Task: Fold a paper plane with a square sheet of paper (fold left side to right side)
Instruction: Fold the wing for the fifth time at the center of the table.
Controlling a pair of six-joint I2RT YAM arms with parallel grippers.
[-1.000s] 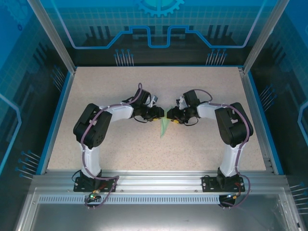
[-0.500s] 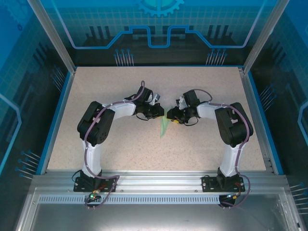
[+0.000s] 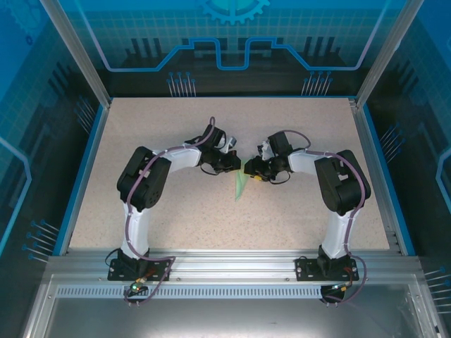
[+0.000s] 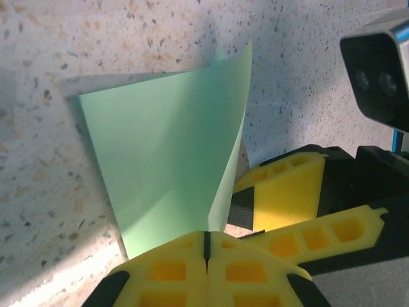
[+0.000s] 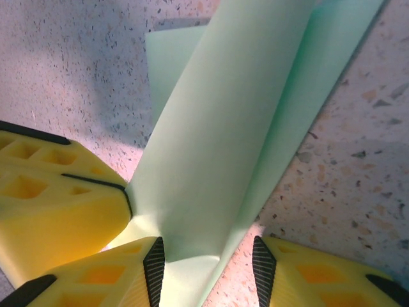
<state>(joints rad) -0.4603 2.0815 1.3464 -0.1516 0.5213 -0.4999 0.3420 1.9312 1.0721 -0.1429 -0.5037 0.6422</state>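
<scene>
Near the middle of the speckled beige table top [image 3: 176, 225] lies a paper plane [image 3: 240, 186]. It is thin pale mint-green paper folded into a narrow dart, with its point running toward 6 o'clock in the overhead view and its wider end up at 12 o'clock, where both arms meet over it.

The left gripper [image 3: 237, 164] reaches in from 9 o'clock. Seen from its own wrist, its two yellow fingers [image 4: 172, 272] are pressed flat together with only a thin seam between them. The green paper rises straight out of that seam toward 12 o'clock, so a flap is pinched there. The flap stands up off the table and curls, its free edge bending over toward 1 o'clock.

The right gripper [image 3: 247, 169] comes in from 3 o'clock, its tips just beside the left one's. In its wrist view its black pads [image 5: 154, 268] stand well apart, one at each side of the folded paper. The creased strip runs between them and away toward 1 o'clock. The gap is wide and the jaws straddle the paper rather than squeeze it. The left gripper's closed yellow fingers touch the paper from 9 o'clock in that same view.
</scene>
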